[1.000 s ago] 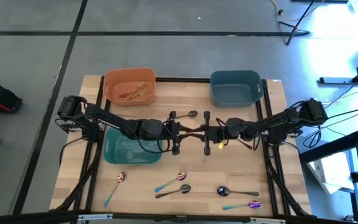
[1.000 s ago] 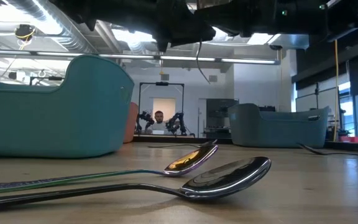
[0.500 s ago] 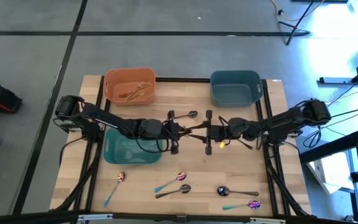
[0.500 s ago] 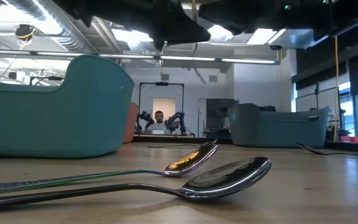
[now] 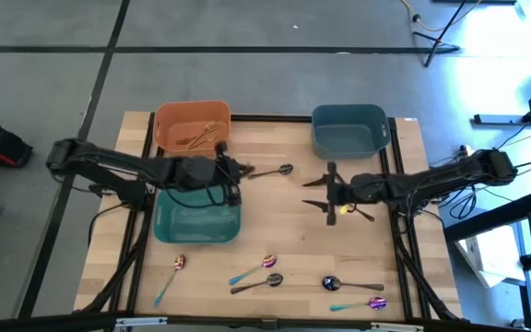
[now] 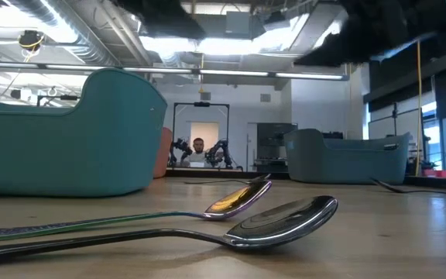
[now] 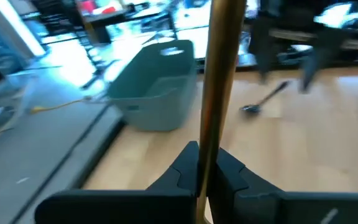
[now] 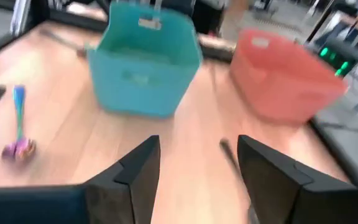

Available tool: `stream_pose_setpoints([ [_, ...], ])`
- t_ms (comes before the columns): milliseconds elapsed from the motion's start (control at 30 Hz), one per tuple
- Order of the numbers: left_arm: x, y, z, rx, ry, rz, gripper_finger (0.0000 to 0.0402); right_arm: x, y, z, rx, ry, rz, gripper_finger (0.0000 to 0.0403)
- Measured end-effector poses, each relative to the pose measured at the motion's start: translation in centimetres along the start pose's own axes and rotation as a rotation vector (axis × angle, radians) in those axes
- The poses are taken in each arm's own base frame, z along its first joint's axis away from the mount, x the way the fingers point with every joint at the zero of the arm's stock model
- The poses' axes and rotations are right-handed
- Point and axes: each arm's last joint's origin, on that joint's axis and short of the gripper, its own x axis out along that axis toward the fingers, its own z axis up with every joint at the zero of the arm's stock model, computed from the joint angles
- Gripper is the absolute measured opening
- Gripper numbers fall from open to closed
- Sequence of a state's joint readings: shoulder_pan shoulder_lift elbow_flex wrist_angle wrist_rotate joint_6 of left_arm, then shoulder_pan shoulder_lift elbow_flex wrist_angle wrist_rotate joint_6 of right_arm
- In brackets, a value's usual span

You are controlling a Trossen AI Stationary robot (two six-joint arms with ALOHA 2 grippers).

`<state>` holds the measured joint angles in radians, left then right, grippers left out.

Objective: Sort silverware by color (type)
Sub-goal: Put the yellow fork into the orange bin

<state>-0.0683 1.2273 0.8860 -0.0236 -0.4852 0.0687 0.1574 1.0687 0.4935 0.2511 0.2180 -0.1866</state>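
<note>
My left gripper [image 5: 234, 171] is above the table near the orange bin's [image 5: 192, 126] near right corner, shut on a gold piece of silverware [image 7: 215, 87]. Which end of it is up is out of the left wrist view. My right gripper [image 5: 327, 192] is open and empty over the table's middle right; its fingers [image 8: 135, 171] stand wide apart. Gold pieces [image 5: 201, 137] lie in the orange bin. A black spoon [image 5: 273, 171] lies flat on the table between the two grippers. My left gripper pinches the gold piece's thin handle [image 7: 205, 163] between its two fingers. The handle runs up from the fingertips, across the fingers. The piece is lifted clear of the table.
A teal bin [image 5: 196, 222] stands under the left arm and a blue-grey bin [image 5: 348, 130] at the far right. Along the near edge lie iridescent spoons [image 5: 174, 273] [image 5: 255, 268] [image 5: 360, 302] and black spoons [image 5: 257, 283] [image 5: 348, 284].
The two grippers were close together over the table's middle. My left gripper has drawn back toward the table's left and far side, toward the orange bin, with the gold piece. My right gripper has drawn back toward the right edge.
</note>
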Motion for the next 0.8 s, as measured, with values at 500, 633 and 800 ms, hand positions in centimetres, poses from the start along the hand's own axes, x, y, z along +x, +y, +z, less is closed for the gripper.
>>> stream_pose_setpoints([
  [500, -2.7, 10.9, -2.9, -0.011, 0.344, 0.473, 0.0009, -0.4, 0.7, -4.5, 0.067, 0.047, -0.004, 0.0204],
  [633, -2.1, 13.4, -4.9, -0.057, 0.455, 0.515, 0.0009, -0.5, 0.8, -5.2, 0.09, 0.067, -0.002, 0.0204],
  [800, -1.5, 15.5, -8.5, -0.093, 0.594, 0.542, 0.0009, -0.6, 0.9, -6.0, 0.096, 0.091, 0.001, 0.0204],
])
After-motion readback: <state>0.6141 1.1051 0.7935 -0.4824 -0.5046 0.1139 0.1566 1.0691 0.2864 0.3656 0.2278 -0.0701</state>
